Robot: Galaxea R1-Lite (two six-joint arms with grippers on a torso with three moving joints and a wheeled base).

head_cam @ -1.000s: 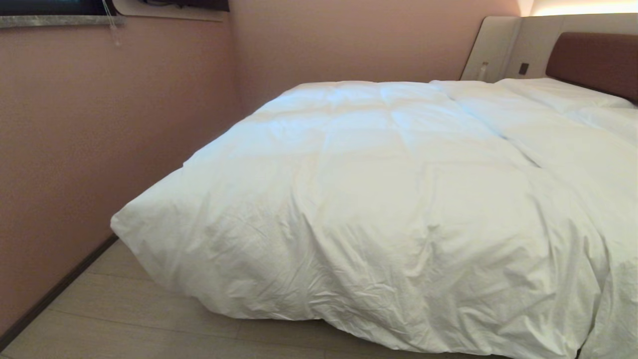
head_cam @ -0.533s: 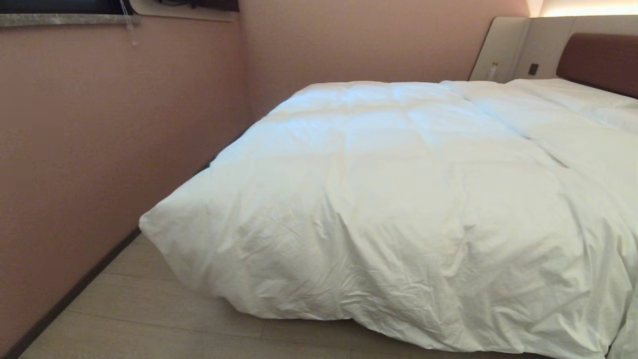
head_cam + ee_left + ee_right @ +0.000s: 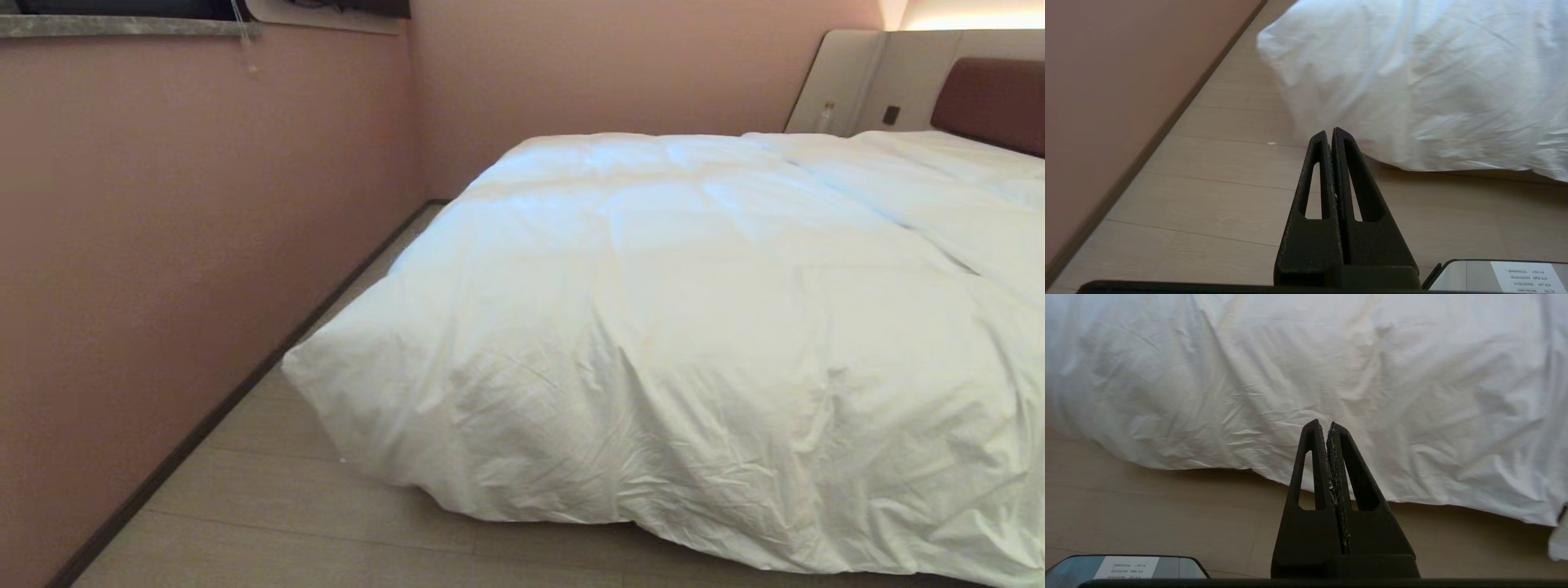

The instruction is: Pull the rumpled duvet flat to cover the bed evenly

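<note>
A big white puffy duvet [image 3: 694,327] lies spread over the bed, faintly quilted in squares, and its creased front edge hangs down short of the floor. The bed's brown headboard [image 3: 992,102] shows at the far right. Neither arm appears in the head view. In the left wrist view my left gripper [image 3: 1329,132] is shut and empty, held over the floor just short of the duvet's near left corner [image 3: 1412,81]. My right gripper [image 3: 1324,425] is shut and empty too, facing the duvet's hanging front edge [image 3: 1306,375] and apart from it.
A pink wall [image 3: 163,245] with a dark skirting runs along the bed's left side, leaving a narrow strip of pale wood floor [image 3: 269,506]. A stone window sill [image 3: 122,26] is at the top left. Beige panels [image 3: 849,82] flank the headboard.
The whole head view has swung: bed and duvet sit further right in the picture, and more of the left wall and floor strip shows. The duvet itself lies as before.
</note>
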